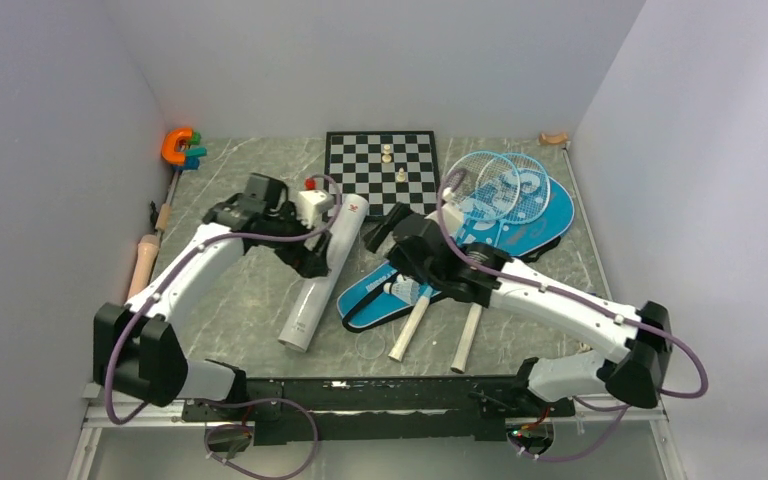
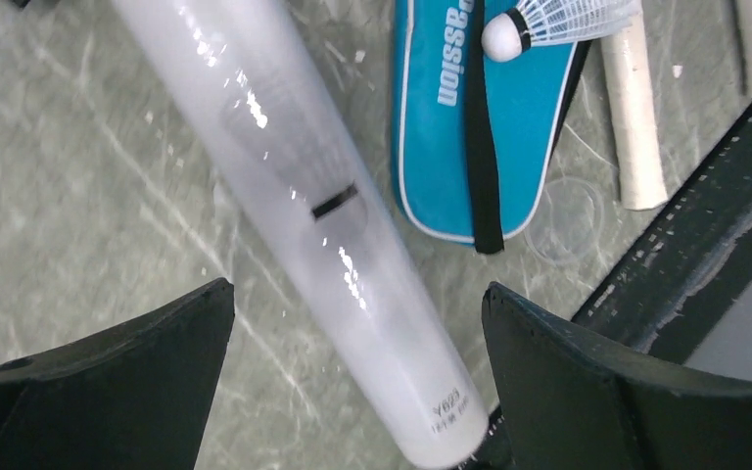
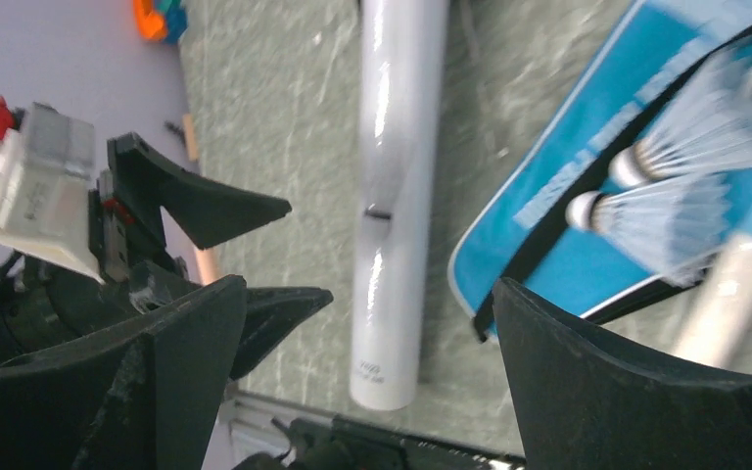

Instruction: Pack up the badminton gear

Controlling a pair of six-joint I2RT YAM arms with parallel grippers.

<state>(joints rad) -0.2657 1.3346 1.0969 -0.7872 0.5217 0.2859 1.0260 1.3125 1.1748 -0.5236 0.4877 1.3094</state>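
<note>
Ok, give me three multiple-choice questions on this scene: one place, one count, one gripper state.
1. The racket heads lie: A on the blue bag; B under it; C well clear of it.
2. Pieces on the chessboard: A none; B two; C five.
3. The left gripper over the tube is: A shut on it; B open; C hidden from view.
Answers: 1 A, blue shows beneath the strings. 2 B, two pale pieces stand there. 3 B, its fingers stand apart, one each side of the tube.
</note>
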